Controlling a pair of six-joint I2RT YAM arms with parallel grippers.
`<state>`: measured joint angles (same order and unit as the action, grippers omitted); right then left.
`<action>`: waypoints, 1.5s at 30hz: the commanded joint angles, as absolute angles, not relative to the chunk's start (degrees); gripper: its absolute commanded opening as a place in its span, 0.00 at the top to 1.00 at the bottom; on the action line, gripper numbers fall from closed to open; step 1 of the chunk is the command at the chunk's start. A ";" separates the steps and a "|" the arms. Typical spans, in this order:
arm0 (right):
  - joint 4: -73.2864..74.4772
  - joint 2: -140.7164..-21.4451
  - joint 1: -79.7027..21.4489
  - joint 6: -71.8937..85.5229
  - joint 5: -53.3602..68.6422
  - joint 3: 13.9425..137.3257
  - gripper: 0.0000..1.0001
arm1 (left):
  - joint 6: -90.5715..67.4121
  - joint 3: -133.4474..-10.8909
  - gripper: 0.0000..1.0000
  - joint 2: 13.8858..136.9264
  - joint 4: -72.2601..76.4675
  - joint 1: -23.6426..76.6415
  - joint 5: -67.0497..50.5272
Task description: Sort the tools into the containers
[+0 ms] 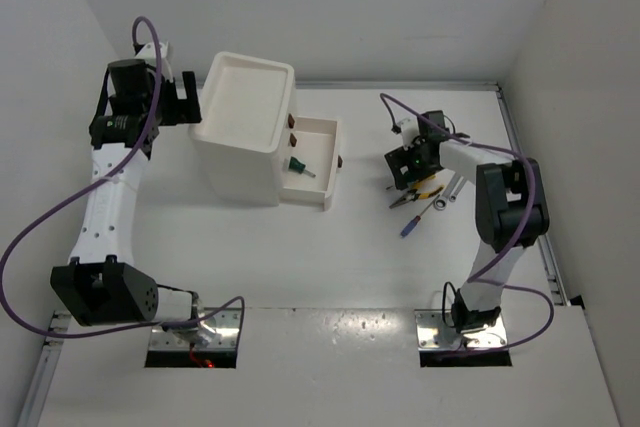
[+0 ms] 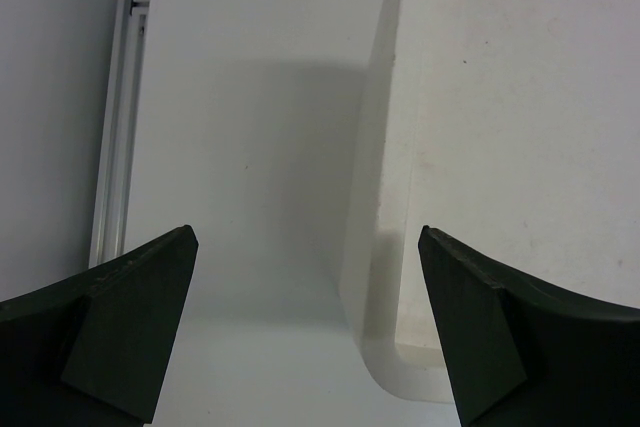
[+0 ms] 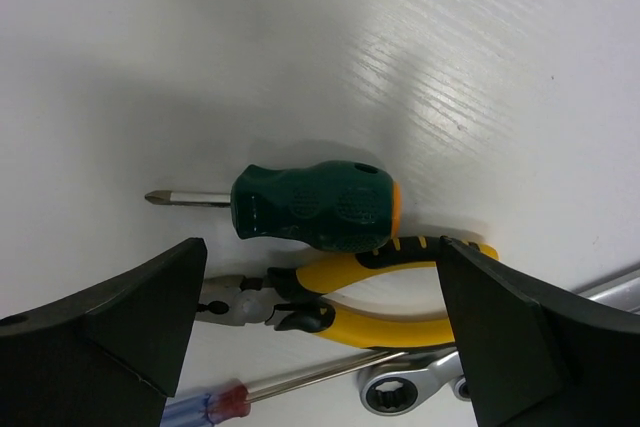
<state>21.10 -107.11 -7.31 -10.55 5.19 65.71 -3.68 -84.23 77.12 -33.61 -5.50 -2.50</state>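
Both pairs of fingers are spread wide, gripping nothing: left fingers (image 2: 120,317) beside the drawer unit (image 1: 245,127), right fingers (image 3: 110,337) over the tool pile (image 1: 425,202) on the bench (image 1: 330,257). One green screwdriver (image 1: 298,167) lies in the open drawer (image 1: 318,142), so I judge the sort barely begun. A second green-handled screwdriver (image 3: 315,207) lies just ahead of the right finger gap, against the yellow pliers (image 3: 370,292); the blue-handled screwdriver (image 3: 195,412) and a wrench (image 3: 400,387) sit farther back.
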 commanded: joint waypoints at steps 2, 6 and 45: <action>19.86 -108.28 -7.47 -10.99 6.42 68.99 0.05 | -3.78 -84.02 0.00 76.11 -31.64 -5.89 -2.20; 19.25 -108.81 -7.47 -10.99 6.94 68.99 0.14 | -3.78 -83.50 0.00 76.64 -31.12 -5.89 -2.20; 26.37 -113.79 -21.00 -5.71 25.76 100.10 0.75 | -5.89 -81.83 0.00 78.22 -29.53 -5.89 -5.88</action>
